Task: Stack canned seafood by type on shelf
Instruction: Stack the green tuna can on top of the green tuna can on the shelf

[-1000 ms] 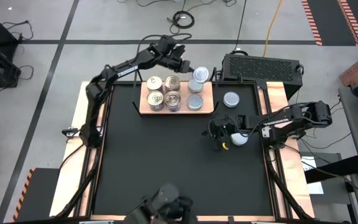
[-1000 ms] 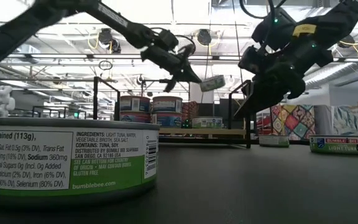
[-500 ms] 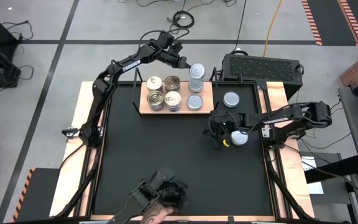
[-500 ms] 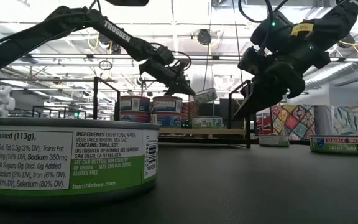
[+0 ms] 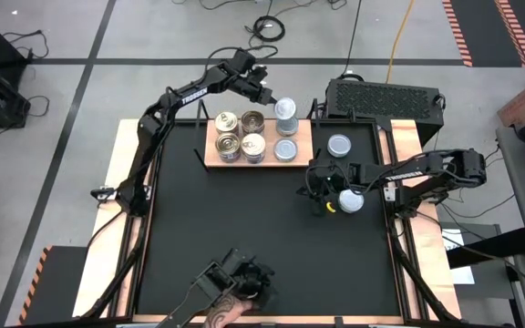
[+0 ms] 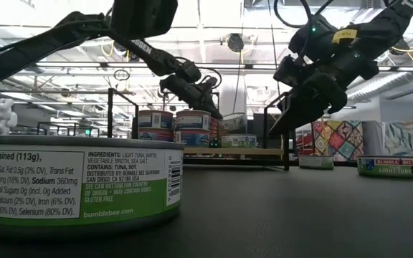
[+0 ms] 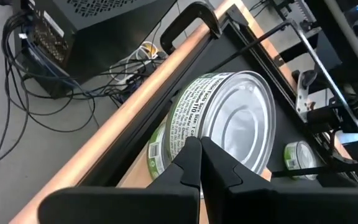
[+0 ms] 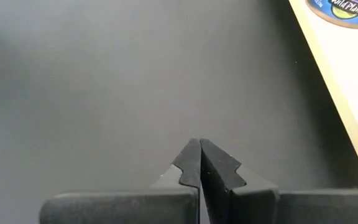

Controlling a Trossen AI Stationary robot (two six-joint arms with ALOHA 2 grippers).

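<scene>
The light wooden rectangular board with thin black rods at its ends, the shelf (image 5: 301, 157), is seen at the far middle of the large black tabletop (image 5: 244, 228). On its left part four small round tins, two with cream printed tops (image 5: 241, 135) and two with bare metal ones, are set in a square, touching one another. On its right part a plain silvery-topped tin (image 5: 285, 149) lies nearer the table's middle, and behind it another silvery-topped green-labelled tin (image 5: 286, 112) is found at the shelf's far edge; whether that one rests on a second tin cannot be told. The left gripper (image 5: 265, 94) is held just beside this far tin, at its left, with its two dark fingers (image 7: 199, 163) pinching the tin's rim; in the left wrist view the tin's side and silvery top (image 7: 232, 118) fill the space right ahead of the fingertips. A further silvery-topped tin (image 5: 339, 145) stands on the tabletop just right of the shelf, and another pale-topped tin (image 5: 351, 202) lies nearer the right edge, beside the right arm. The right gripper (image 5: 316, 189) is held above bare tabletop, right of the table's middle, its fingers (image 8: 199, 163) closed on nothing. At the near edge a tattooed hand (image 5: 226, 315) of a person is seen by a dark device.
</scene>
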